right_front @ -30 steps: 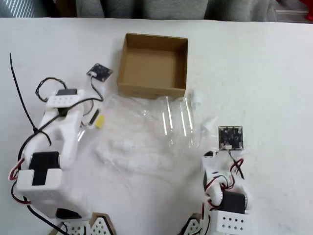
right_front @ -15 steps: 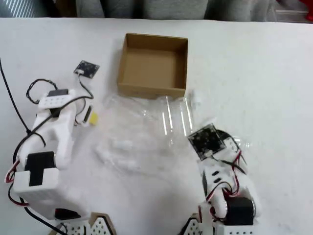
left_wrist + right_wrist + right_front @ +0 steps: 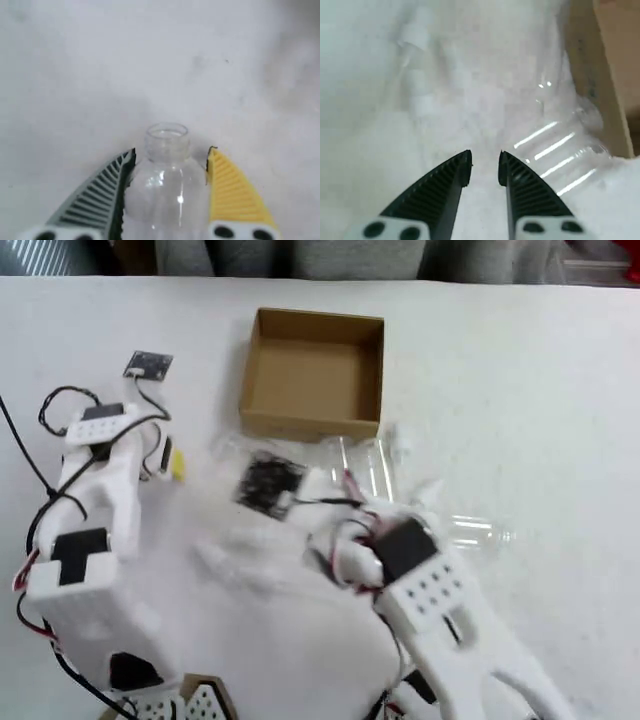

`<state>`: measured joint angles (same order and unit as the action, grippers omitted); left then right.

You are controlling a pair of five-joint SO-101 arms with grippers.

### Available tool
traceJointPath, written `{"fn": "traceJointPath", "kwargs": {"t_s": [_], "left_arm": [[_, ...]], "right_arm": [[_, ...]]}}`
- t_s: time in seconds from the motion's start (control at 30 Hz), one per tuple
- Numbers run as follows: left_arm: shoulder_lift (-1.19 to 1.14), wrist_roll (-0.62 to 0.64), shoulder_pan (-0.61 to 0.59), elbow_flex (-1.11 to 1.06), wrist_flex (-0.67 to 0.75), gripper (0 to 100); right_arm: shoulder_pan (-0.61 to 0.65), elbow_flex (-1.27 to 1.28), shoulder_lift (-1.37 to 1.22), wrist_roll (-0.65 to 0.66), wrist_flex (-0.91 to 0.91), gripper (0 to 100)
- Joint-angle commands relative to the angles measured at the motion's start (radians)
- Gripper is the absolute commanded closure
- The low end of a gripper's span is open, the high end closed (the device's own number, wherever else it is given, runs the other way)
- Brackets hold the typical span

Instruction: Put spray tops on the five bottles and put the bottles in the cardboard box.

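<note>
Left claw (image 3: 170, 150) is clamped on a clear bottle (image 3: 167, 200) at its shoulder, at the left of the bench (image 3: 520, 390). Right claw (image 3: 484, 155) is narrowly parted and holds nothing. It hangs above loose bottles (image 3: 362, 475) lying just near of the cardboard box (image 3: 310, 425) — the right arm (image 3: 430, 590) hides part of that heap.

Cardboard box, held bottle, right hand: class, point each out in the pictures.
cardboard box (image 3: 315, 375), high view, bare floor.
bottle (image 3: 167, 139), left wrist view, open neck.
right hand (image 3: 485, 161), right wrist view, between its fingertips.
</note>
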<state>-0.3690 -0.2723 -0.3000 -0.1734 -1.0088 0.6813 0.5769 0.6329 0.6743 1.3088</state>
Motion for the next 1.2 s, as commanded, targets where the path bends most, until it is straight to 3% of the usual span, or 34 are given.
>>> {"fn": "traceJointPath", "kwargs": {"t_s": [0.0,0.17,0.37,0.5,1.17], "left_arm": [[-0.025,0.015,-0.021,0.127,-0.069,92],[-0.039,0.015,-0.019,0.147,-0.081,92],[-0.039,0.015,-0.021,0.149,-0.081,92],[-0.041,0.015,-0.021,0.150,-0.080,92],[-0.041,0.015,-0.021,0.152,-0.078,92]], "right_arm": [[0.101,-0.219,-0.203,0.112,0.101,92.1],[0.182,-0.480,-0.506,0.224,0.257,92.0],[0.205,-0.799,-0.848,0.224,0.387,84.8],[0.196,-0.919,-0.989,0.216,0.383,87.5],[0.120,-0.928,-1.069,0.127,0.232,88.9]]}}
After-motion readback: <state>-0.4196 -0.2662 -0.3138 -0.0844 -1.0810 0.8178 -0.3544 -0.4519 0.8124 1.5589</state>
